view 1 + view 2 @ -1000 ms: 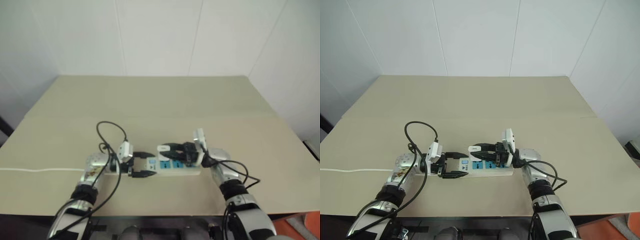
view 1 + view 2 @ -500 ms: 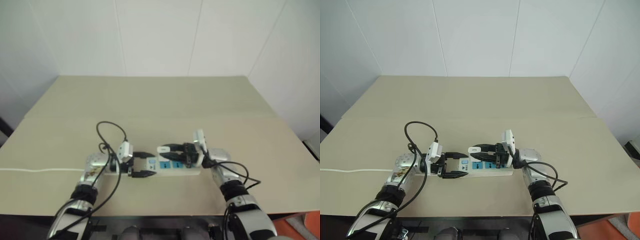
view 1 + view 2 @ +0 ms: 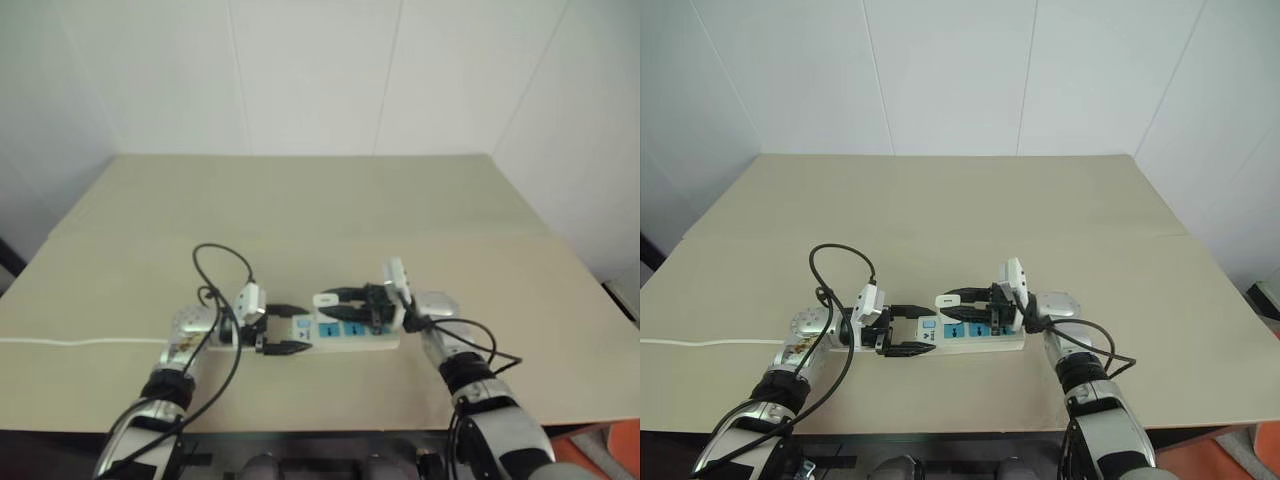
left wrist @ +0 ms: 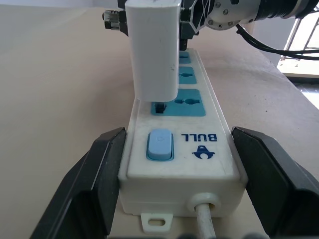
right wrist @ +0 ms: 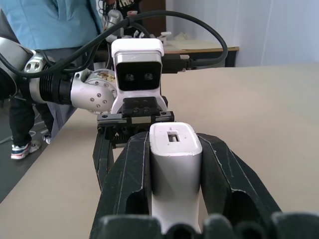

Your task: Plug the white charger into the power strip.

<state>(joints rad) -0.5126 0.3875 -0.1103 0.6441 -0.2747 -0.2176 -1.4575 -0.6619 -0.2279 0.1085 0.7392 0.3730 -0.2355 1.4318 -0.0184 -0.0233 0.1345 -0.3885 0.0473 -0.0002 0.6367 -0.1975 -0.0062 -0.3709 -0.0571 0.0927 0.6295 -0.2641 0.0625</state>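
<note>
The power strip (image 4: 182,164), marked "BULL" by its blue switch (image 4: 159,145), is clamped by the left gripper (image 4: 182,199), while the right gripper (image 5: 175,199) pinches the white charger (image 5: 175,164), seemingly over the nearest socket.

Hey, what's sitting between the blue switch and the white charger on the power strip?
In the left wrist view, just a narrow bare stretch of the power strip lies between the blue switch and the white charger.
</note>
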